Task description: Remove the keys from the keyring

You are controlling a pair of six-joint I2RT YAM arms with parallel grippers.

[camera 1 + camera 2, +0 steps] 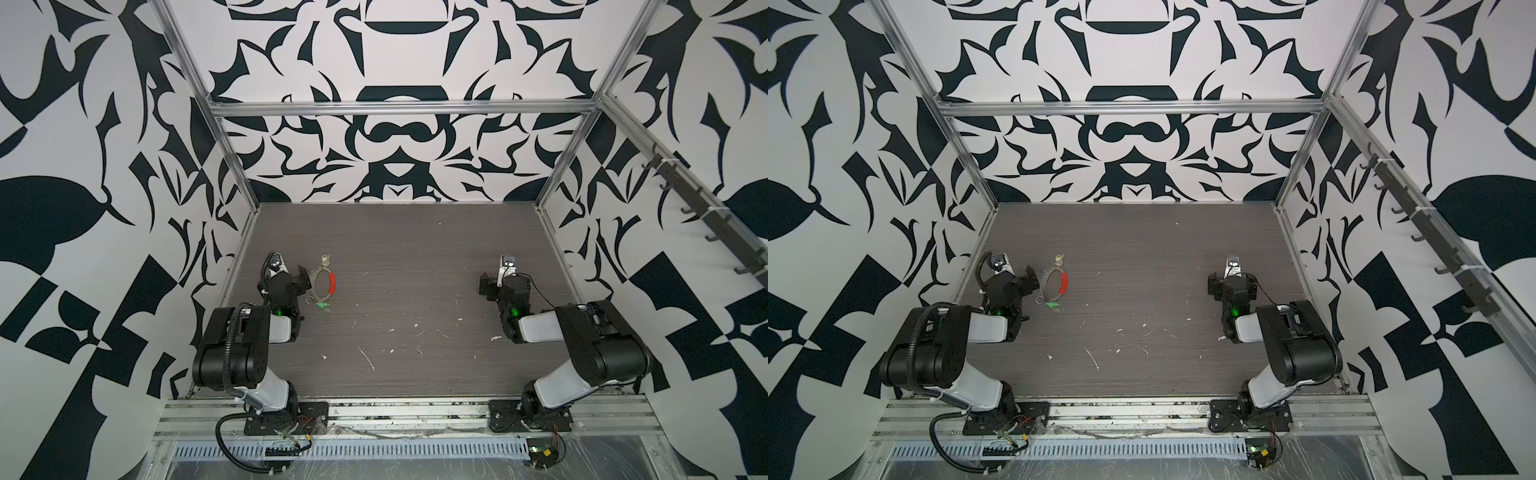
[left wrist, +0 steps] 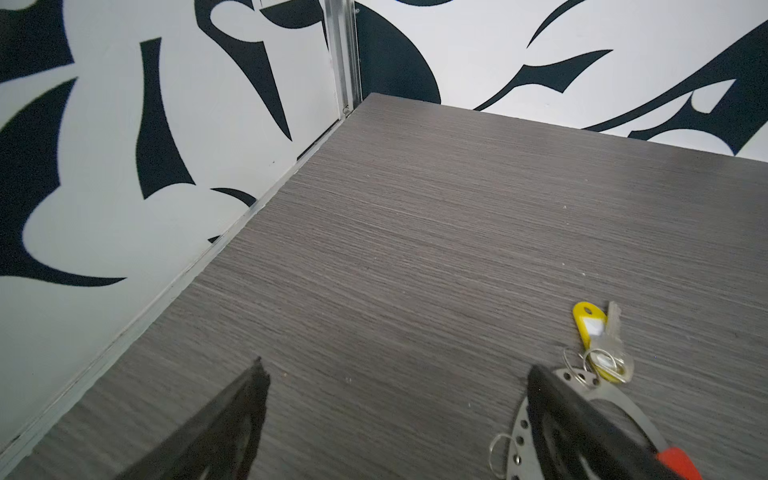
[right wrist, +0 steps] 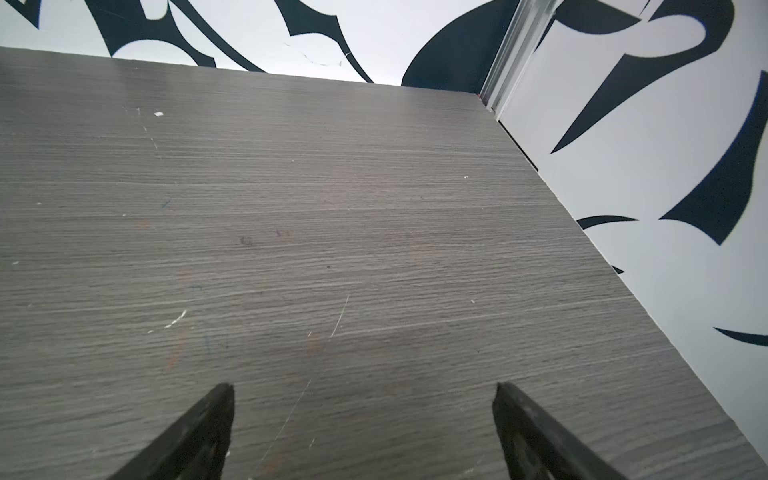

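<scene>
Left wrist view: the left claw (image 2: 397, 370) stands fully open and holds nothing. One finger lies across my sight of the keyring (image 2: 623, 399); I cannot tell whether it touches. The keyring lies flat on the surface (image 2: 415, 228). It shows here as a thin grey metal band with punched holes, and a red sleeve (image 2: 679, 461) covers one stretch. At its far end a yellow tag (image 2: 588, 326) with a white window and a silver key (image 2: 615, 332) hang together from a small ring (image 2: 598, 361).

Right wrist view: the right claw (image 3: 363, 388) is also wide open and empty, over bare surface. No task item is in sight.

In both top views the keyring sits just beside the left claw, well apart from the right claw. A green tag (image 1: 322, 306) lies at its near end, and white scraps (image 1: 365, 358) litter the middle of the surface.

Handling, in my judgement: the band is light, stiff and slick. Lying flat, it gives little edge to pinch and will likely slide if pushed. The red sleeve looks thicker and grippier, so I rate it the best place to hold the band. The tags are hard plastic, thicker than the key, and easier to pinch across their flat faces. The key is thin and slippery. The small rings swing freely, so I expect each item to twist when pulled.
</scene>
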